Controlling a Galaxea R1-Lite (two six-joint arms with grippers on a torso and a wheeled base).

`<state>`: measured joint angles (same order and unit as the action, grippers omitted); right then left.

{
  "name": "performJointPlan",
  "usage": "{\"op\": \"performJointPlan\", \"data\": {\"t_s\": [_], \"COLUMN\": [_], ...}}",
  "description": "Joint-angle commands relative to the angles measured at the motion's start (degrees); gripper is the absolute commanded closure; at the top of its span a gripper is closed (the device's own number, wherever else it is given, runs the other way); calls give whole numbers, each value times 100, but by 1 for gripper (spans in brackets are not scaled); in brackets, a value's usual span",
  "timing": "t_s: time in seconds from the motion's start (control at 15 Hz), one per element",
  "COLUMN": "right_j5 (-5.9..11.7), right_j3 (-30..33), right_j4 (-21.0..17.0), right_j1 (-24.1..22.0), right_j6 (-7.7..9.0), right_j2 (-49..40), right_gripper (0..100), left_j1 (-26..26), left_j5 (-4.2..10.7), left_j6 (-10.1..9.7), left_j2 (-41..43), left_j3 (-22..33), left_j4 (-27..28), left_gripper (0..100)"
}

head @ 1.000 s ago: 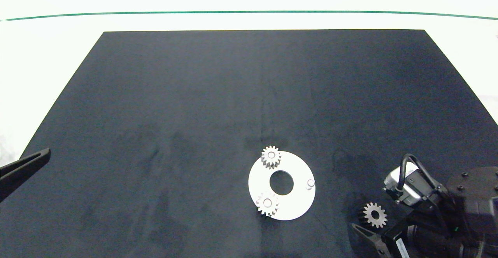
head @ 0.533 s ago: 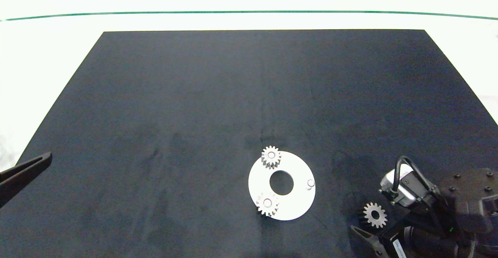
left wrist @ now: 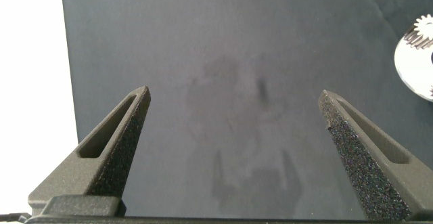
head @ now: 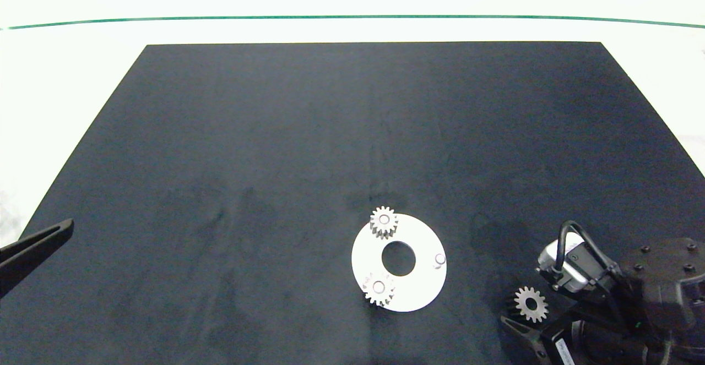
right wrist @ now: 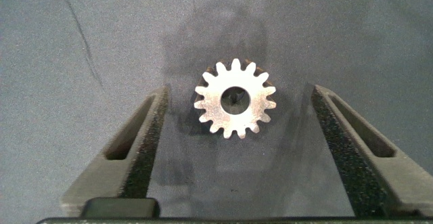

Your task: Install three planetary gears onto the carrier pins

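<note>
- Right gripper (right wrist: 235, 146) hangs low near the mat's front right corner, its two grey fingers (right wrist: 139, 149) spread wide on either side of a loose gear (right wrist: 235, 106), with a clear gap to the teeth on both sides and nothing in its hold
- Loose gear (head: 531, 304) lies flat on the black mat (head: 275, 134), bore facing up, well to the right of the white disc (head: 418, 293)
- White disc rests toward the mat's front edge, a little right of centre, with a large round hole in its middle
- Two gears already sit on pins: one (head: 383, 222) at the disc's far left rim, one (head: 378, 288) at its near left rim
- Third pin (head: 439, 259) stands bare at the disc's right rim
- Left gripper (left wrist: 233, 126) waits at the mat's front left edge, fingers wide apart and holding nothing; only one dark fingertip (head: 44, 235) shows in the overhead view
</note>
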<state>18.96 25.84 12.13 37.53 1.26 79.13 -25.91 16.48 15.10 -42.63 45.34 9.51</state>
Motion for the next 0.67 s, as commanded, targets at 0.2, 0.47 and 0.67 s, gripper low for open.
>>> {"op": "performJointPlan", "data": {"t_s": [0.2, 0.47, 0.67], "right_j5": [3, -6, -24], "right_j3": [8, 0, 0], "right_j4": [9, 9, 26], "right_j1": [-18, -27, -27], "right_j6": [-3, -38, -99], "right_j2": [-3, 85, 120], "right_gripper": [25, 34, 41], "left_j1": [-2, -2, -2], "left_j5": [13, 13, 13], "left_j6": [10, 10, 10], "left_j2": [-8, 27, 88], "left_j3": [-7, -42, -122], "left_j4": [7, 7, 7], "left_gripper": [0, 0, 0]}}
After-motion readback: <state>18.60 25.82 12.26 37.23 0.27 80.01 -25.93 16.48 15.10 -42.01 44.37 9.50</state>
